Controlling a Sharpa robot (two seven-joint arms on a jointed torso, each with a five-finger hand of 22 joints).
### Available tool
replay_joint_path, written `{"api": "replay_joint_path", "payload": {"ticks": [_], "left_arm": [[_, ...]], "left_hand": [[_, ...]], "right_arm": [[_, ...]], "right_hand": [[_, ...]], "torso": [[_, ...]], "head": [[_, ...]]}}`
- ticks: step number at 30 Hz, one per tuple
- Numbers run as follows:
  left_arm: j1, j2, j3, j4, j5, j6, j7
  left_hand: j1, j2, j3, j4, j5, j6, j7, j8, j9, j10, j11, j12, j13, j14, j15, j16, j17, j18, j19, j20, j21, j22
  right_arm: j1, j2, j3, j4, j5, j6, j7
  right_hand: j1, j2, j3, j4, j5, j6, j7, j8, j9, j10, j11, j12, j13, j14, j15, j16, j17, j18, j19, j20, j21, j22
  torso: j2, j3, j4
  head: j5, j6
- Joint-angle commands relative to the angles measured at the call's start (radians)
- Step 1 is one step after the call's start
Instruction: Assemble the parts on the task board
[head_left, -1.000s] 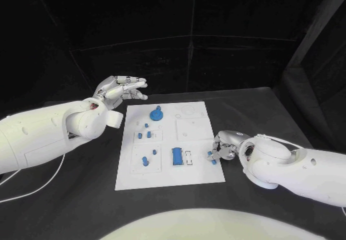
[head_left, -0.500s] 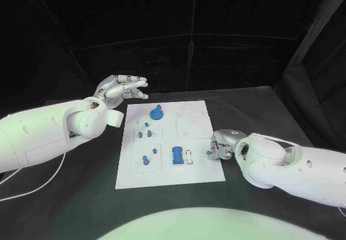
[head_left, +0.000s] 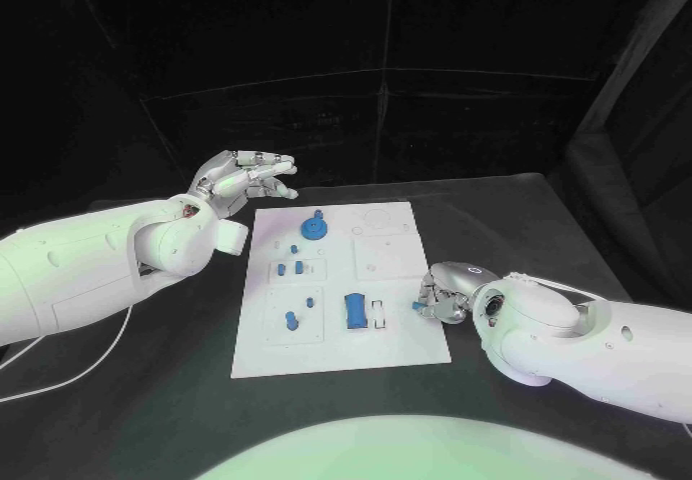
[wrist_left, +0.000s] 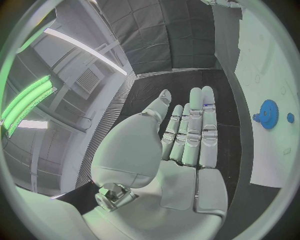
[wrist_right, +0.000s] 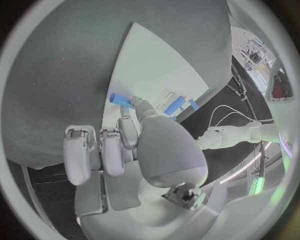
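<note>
The white task board (head_left: 392, 335) lies in the middle of the black table. On it are a blue gear (head_left: 313, 229), a blue block (head_left: 353, 311) and several small blue parts (head_left: 291, 320). My right hand (head_left: 444, 292) is at the board's right edge and pinches a small blue peg (wrist_right: 119, 99) between thumb and finger; the peg (head_left: 421, 304) hangs just over the board's edge. My left hand (head_left: 245, 176) is raised beyond the board's far left corner, fingers straight and holding nothing. In the left wrist view the flat hand (wrist_left: 187, 145) points past the gear (wrist_left: 269, 114) on the board (wrist_left: 269, 65).
Black table (head_left: 519, 215) surrounds the board, with dark curtains behind. A white cable (head_left: 65, 375) trails on the table under the left arm. In the right wrist view the board (wrist_right: 169, 70) carries the blue block (wrist_right: 176, 105) beyond the fingers.
My right hand has stayed at the board's right edge, still holding the blue peg. The left hand has stayed still.
</note>
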Motion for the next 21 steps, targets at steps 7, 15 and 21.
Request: {"api": "replay_joint_path", "payload": {"ticks": [7,15,21], "left_arm": [[0.001,-0.001,0.001,0.003,0.003,0.011,0.004],[0.001,-0.004,0.001,0.006,0.003,0.010,0.004],[0.001,-0.004,0.001,0.007,0.003,0.010,0.004]], "left_hand": [[-0.004,0.010,-0.006,0.001,0.002,-0.003,-0.003,0.006,0.001,-0.007,-0.002,0.003,0.000,-0.005,0.004,0.000,0.001,0.003,0.007,0.003,-0.005,-0.001],[-0.004,0.010,-0.006,0.001,0.002,-0.003,-0.003,0.006,0.001,-0.007,-0.002,0.003,0.000,-0.005,0.004,0.000,0.001,0.003,0.007,0.003,-0.005,-0.001],[-0.004,0.010,-0.006,0.001,0.002,-0.003,-0.003,0.006,0.001,-0.007,-0.002,0.003,0.000,-0.005,0.004,0.000,0.001,0.003,0.007,0.003,-0.005,-0.001]], "right_arm": [[-0.002,-0.001,-0.002,0.022,0.145,-0.190,0.062],[-0.002,0.020,-0.002,0.013,0.246,-0.224,0.106],[-0.002,0.048,-0.002,-0.002,0.279,-0.223,0.114]], "right_hand": [[-0.109,-0.072,0.118,0.021,-0.024,0.041,-0.015,-0.021,0.007,0.015,0.002,0.006,0.015,0.082,-0.002,0.004,0.186,-0.015,0.105,-0.002,0.003,0.263],[-0.142,-0.098,0.134,0.034,0.004,0.049,-0.015,-0.024,0.011,0.019,0.001,0.009,0.019,0.082,-0.003,0.005,0.187,-0.015,0.105,-0.004,0.003,0.263],[-0.157,-0.105,0.138,0.043,-0.005,0.053,-0.016,-0.024,0.013,0.021,0.001,0.011,0.021,0.083,-0.004,0.005,0.188,-0.015,0.105,-0.004,0.003,0.263]], "torso": [[0.001,-0.0004,0.0007],[0.001,-0.0001,0.0002],[0.001,0.0002,-0.0009]], "head": [[0.005,-0.002],[0.011,-0.007],[0.014,-0.008]]}}
